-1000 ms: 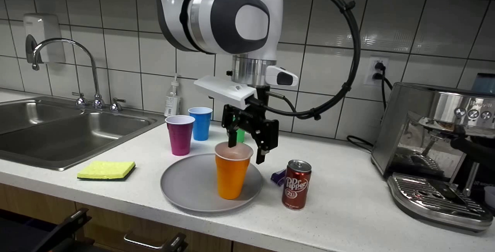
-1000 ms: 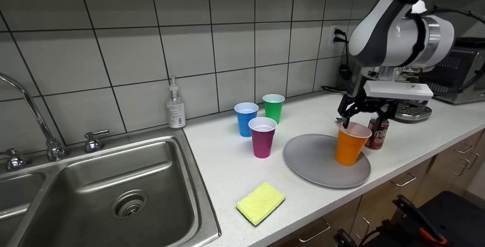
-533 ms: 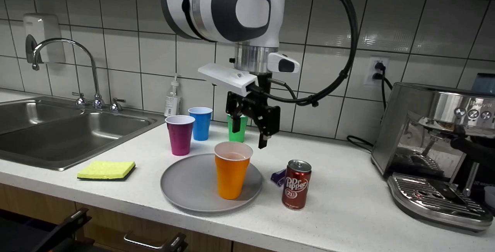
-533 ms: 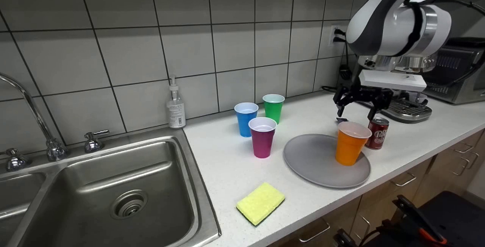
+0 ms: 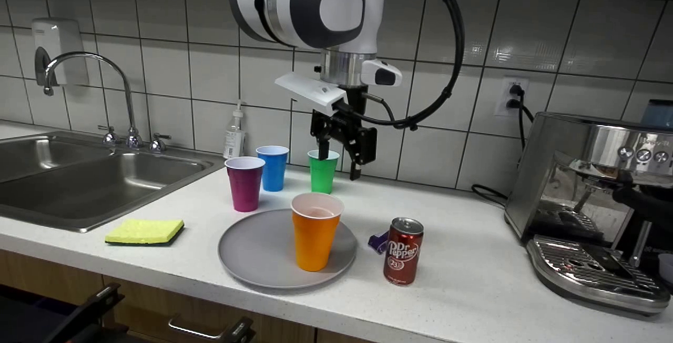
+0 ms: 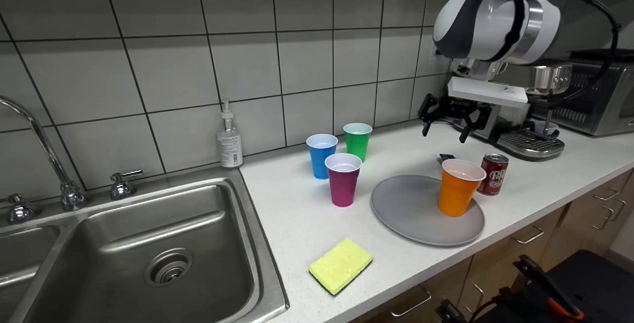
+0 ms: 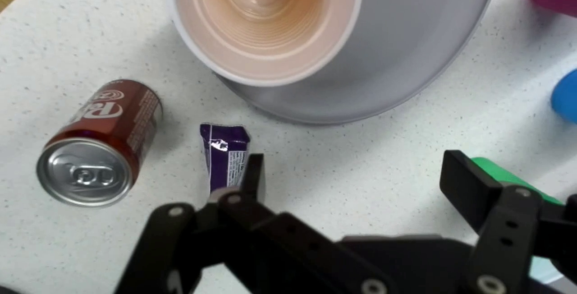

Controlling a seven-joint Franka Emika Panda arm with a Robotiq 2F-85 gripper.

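Note:
My gripper (image 5: 339, 168) hangs open above the counter, its jaws wide apart, and holds nothing. In the wrist view, bare speckled counter shows between the fingertips. An orange cup (image 5: 314, 240) stands upright on the grey plate (image 5: 255, 259), lower and nearer the counter's front than the gripper. Below one finger (image 7: 253, 174) lies a purple wrapped packet (image 7: 225, 147), partly covered by it. Behind the opposite finger (image 7: 469, 186) a green cup (image 7: 500, 172) is mostly hidden; it stands whole in an exterior view (image 6: 357, 144). A red Dr Pepper can (image 5: 403, 253) stands upright beside the packet.
A magenta cup (image 6: 343, 184) and a blue cup (image 6: 322, 159) stand near the green one. A yellow sponge (image 6: 341, 266) lies near the sink (image 6: 237, 243). A soap bottle (image 6: 230, 142) and tiled wall are behind; a coffee machine (image 5: 589, 211) is at the far end.
My gripper has risen from the orange cup's rim and moved back toward the wall, uncovering the green cup in an exterior view. It has stayed open; the cups, plate and can have not moved.

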